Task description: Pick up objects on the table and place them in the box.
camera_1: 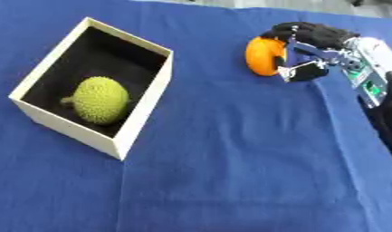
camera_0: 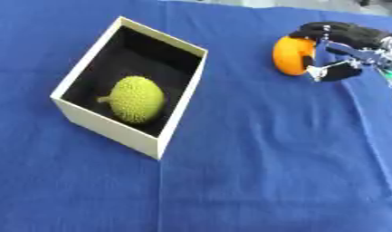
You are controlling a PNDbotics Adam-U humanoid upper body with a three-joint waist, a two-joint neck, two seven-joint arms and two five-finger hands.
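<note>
Closest to you is just the blue tablecloth (camera_0: 254, 181), nothing sitting on that stretch. A bit further back on your left is the cream box (camera_0: 112, 129) with the black inside, and there's a bumpy green fruit (camera_0: 137, 99) lying in it, looks like a jackfruit or durian. Far right, your right hand (camera_1: 313, 45) is open right beside the orange fruit (camera_1: 262, 56), well apart from the box.

Bright, even light; the box (camera_0: 112, 127) interior is dark with shadow, and everything looks slightly soft and blurred.
</note>
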